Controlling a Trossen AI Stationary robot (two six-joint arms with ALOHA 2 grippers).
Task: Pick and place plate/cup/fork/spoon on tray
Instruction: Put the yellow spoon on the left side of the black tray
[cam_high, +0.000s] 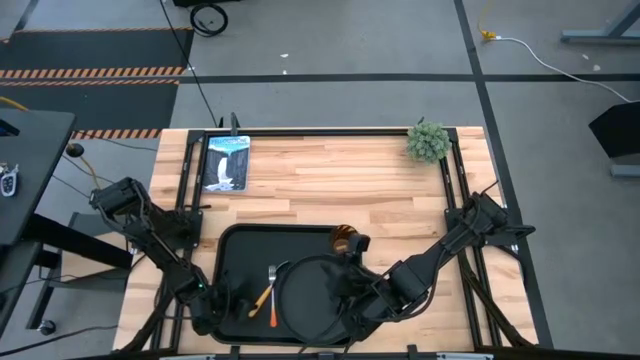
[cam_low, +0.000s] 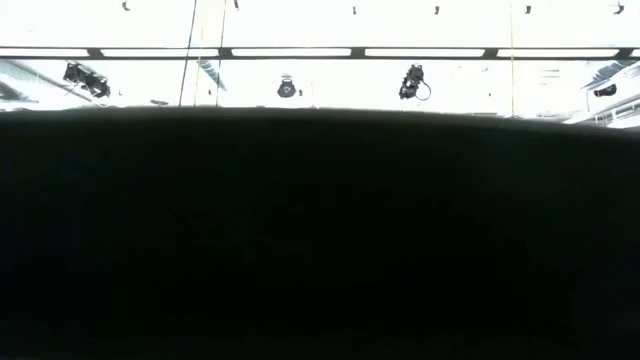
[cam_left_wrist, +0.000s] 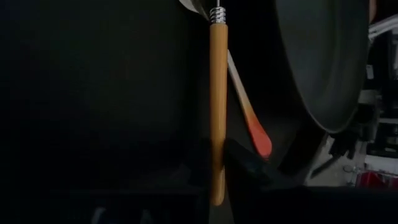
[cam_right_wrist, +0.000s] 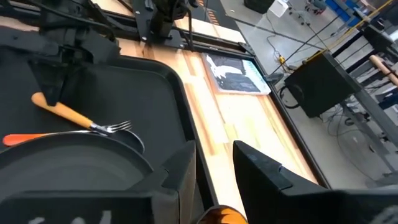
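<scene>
The black tray (cam_high: 240, 260) lies at the table's near edge. The round black plate (cam_high: 305, 300) sits in its right part. The fork (cam_right_wrist: 93, 124) lies on the tray left of the plate, prongs toward the far edge. The spoon's orange handle (cam_right_wrist: 25, 138) lies beside it against the plate's rim. The amber cup (cam_high: 345, 240) stands at the tray's far right corner. My left gripper (cam_high: 225, 305) is shut on the fork's handle. My right gripper (cam_right_wrist: 214, 165) is open at the amber cup; whether it touches the plate I cannot tell. My left gripper pinches the fork's orange handle near its free end (cam_left_wrist: 217, 155) between its two fingers. The fingers come low from the near left and lie along the handle. The fork lies nearly flat on the tray, its head next to the plate's rim.
A picture card (cam_high: 226, 162) lies at the table's far left and a small green plant (cam_high: 428, 141) at the far right. Black frame rails (cam_high: 455, 190) run along both sides. Bare wood lies beyond the tray. The low view is almost wholly dark.
</scene>
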